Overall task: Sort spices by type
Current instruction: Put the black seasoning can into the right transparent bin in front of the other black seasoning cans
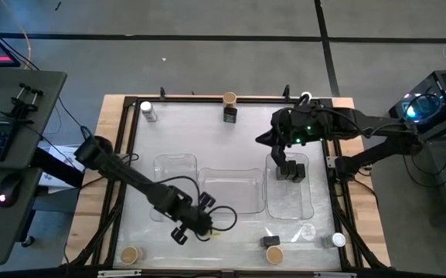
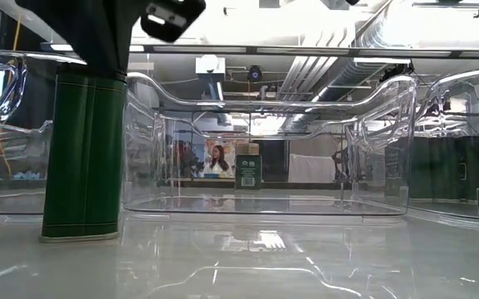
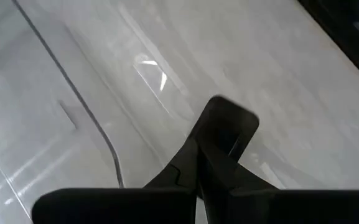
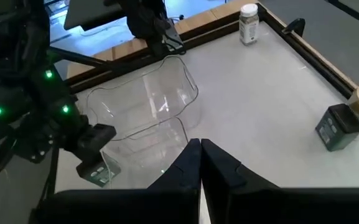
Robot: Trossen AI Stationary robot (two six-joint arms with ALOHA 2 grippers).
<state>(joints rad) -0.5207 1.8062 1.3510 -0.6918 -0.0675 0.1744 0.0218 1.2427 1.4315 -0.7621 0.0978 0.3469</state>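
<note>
- Left gripper (image 1: 194, 226) sits low over the white table (image 1: 207, 131), just in front of the middle tray (image 1: 226, 191); fingers pressed together, holding a dark green box.
- Right gripper (image 1: 284, 167) hangs over the right tray (image 1: 288, 205), fingers pinched together and empty, above three black boxes (image 1: 291, 171) already in that tray.
- Remaining spices lie along the table edges: a white-lidded jar (image 1: 148, 112) at the far left corner, a black box (image 1: 230, 115) with a tan-topped container (image 1: 229, 99) at the far edge.
- Near edge: tan-topped container (image 1: 131, 255) at left; a black box (image 1: 270, 242), a tan-topped one (image 1: 274, 255) and a white-lidded jar (image 1: 338, 240) at right.
</note>
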